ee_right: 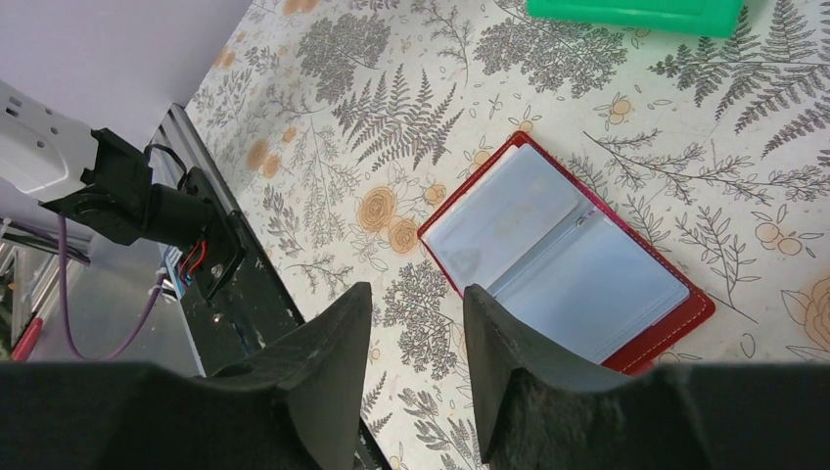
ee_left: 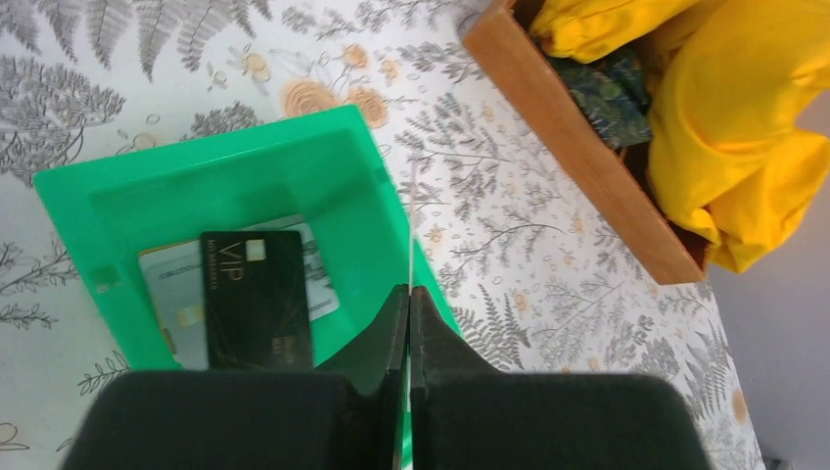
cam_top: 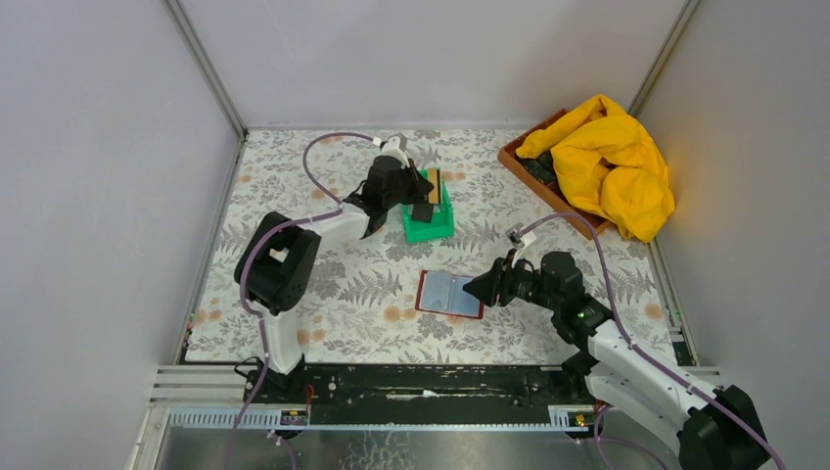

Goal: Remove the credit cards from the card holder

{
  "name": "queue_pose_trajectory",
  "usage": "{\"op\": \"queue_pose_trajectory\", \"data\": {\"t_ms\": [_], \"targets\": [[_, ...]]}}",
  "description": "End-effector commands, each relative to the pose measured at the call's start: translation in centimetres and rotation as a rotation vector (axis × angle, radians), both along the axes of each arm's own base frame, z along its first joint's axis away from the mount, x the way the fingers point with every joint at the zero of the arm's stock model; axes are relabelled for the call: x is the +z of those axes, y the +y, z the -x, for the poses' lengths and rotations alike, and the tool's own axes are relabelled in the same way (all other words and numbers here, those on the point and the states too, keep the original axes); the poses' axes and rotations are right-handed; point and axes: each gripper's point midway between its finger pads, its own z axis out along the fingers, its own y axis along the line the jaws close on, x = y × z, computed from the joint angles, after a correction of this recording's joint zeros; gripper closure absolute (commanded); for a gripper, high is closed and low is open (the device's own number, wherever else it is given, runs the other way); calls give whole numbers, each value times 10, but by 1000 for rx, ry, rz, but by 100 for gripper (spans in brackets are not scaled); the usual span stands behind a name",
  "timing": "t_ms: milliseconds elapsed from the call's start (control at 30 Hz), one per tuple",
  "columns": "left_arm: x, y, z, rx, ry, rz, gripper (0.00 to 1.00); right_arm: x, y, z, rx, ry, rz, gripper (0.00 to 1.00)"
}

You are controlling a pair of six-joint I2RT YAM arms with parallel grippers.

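The card holder [cam_top: 449,294] lies open and flat on the floral table, dark red with pale blue-grey sleeves [ee_right: 563,250]. My right gripper [ee_right: 416,294] hovers open just beside its near-right edge, holding nothing. At the back, my left gripper [ee_left: 409,289] is over the green bin [ee_left: 196,166], shut on a thin credit card [ee_left: 411,225] seen edge-on. From above that card looks gold-tan [cam_top: 432,180] and stands upright. A black VIP card [ee_left: 256,299] lies in the bin on top of a grey card [ee_left: 171,294].
A wooden tray [cam_top: 519,162] at the back right holds a yellow cloth [cam_top: 612,162] and dark fabric. Grey walls enclose the table on three sides. A black rail [cam_top: 431,382] runs along the near edge.
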Motion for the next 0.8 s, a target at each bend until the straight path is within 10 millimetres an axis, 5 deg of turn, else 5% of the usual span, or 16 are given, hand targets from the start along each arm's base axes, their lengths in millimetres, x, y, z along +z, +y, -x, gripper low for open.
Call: {"op": "queue_pose_trajectory", "data": {"t_ms": [0,200,400,567,767], "targets": [[-13,6,-10,80,57,-8,100,12,-1,-7,-20,-63,-8,54],[-20,20,-9,132,68,-59,100,7,1,-8,-12,-52,1,54],[-33,11,-6,84,109,-60,100,4,5,-9,9,-40,0,54],[-39,4,-6,48,132,-58,76,2,3,-7,5,-39,1,54],[-33,9,-3,54,129,-80,64,0,3,-8,4,-37,4,54]]}}
